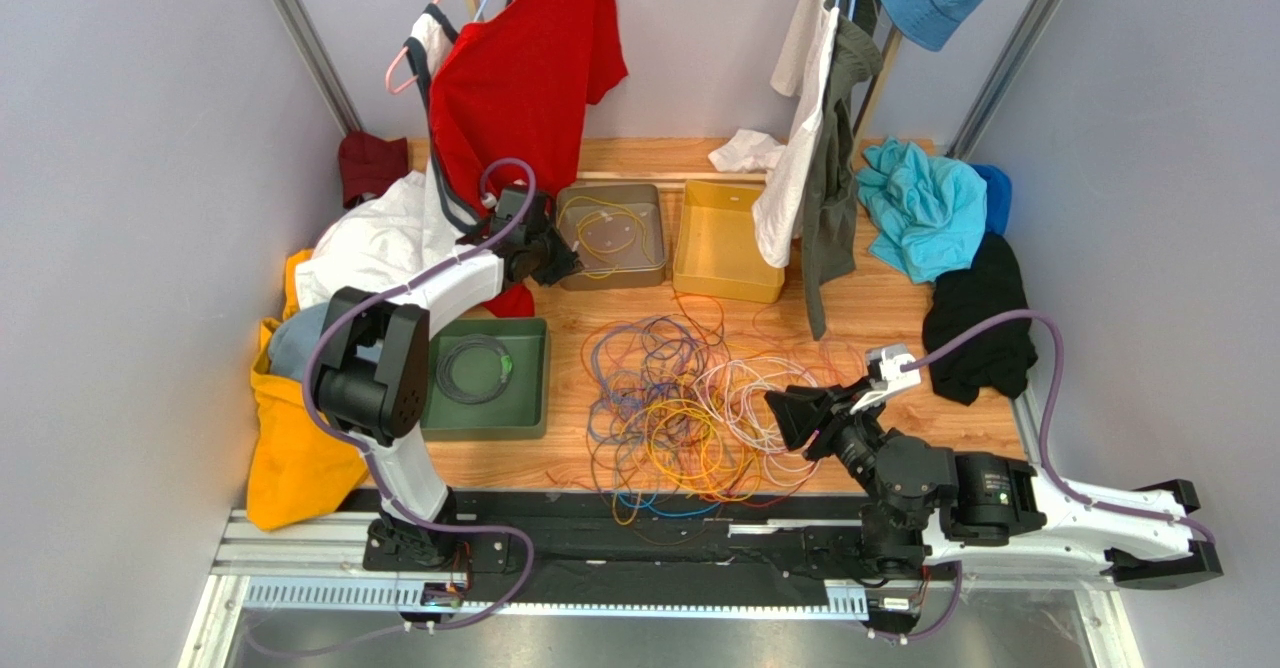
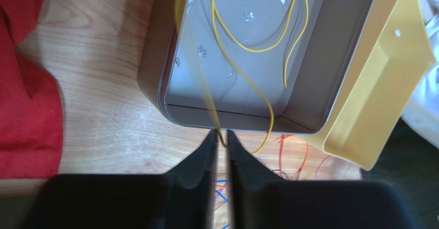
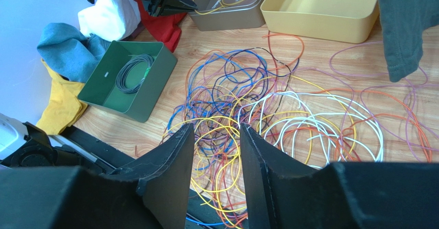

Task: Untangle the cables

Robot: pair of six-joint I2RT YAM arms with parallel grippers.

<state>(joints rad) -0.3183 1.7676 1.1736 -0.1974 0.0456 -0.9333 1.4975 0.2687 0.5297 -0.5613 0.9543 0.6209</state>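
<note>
Two grippers work at opposite ends of a wooden table (image 1: 842, 341). Nearest the bases, the right gripper (image 3: 216, 131) is poised over the near right part of the cables (image 3: 268, 116), its fingers apart with nothing between them; strands of yellow, blue and red show through the gap. The cables lie in one loose tangle at the middle of the table, where blue and orange loops crowd the left side, white and yellow the centre, and purple and orange trail off to the right. Left of the tangle and apart from it stands a green bin (image 1: 484, 428) holding a grey coil (image 1: 478, 368). Farther back, the left gripper (image 2: 222, 136) sits just beside the wall of a grey tin (image 2: 330, 59), with its fingers closed almost together on a yellow cable (image 2: 203, 85). This strand rises blurred from the fingertips across the tin. More yellow loops lie on the tin's floor, and one of them crosses the wall and curves back into the fingers. A few orange and blue strands from the tangle's far edge show below the fingers. A yellow bin (image 2: 371, 85) stands just beside the tin on its right. A red shirt (image 1: 526, 68) hangs behind the left gripper, and its hem reaches the table near the tin.
</note>
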